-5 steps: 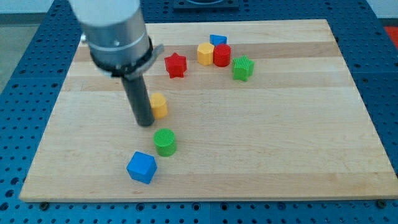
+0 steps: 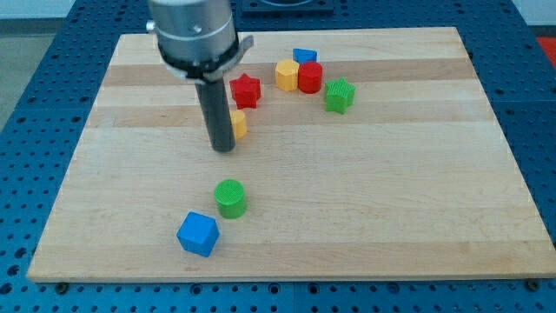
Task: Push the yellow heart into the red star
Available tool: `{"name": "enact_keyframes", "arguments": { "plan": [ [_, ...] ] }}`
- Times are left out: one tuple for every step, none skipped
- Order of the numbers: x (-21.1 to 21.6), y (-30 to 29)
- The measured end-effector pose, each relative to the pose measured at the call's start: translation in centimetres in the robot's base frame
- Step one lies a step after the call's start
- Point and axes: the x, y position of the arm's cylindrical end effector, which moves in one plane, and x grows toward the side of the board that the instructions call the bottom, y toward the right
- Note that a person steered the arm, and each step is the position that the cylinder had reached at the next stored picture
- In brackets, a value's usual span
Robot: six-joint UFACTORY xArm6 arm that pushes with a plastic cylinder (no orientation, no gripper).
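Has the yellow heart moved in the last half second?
Yes. The yellow heart has slid toward the view's top right, closer to the red star, which stayed put. My tip sits against the heart's lower left side.

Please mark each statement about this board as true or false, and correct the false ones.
1. My tip is at the view's left of the yellow heart, right against it. True.
2. The yellow heart lies at the view's top of the red star. False: it lies just below the star.
3. The green cylinder touches the blue cube. False: a gap separates them.
4. The red cylinder sits against a yellow block. True.
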Motion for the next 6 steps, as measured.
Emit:
{"name": "enact_keyframes", "arguments": {
  "plan": [
    [-3.8,-0.9],
    [-3.8,0.1],
    [1.0,0.3],
    [7.1,-2.9],
    [12.5,-9.5],
    [18.8,-13.7]
  ]
}}
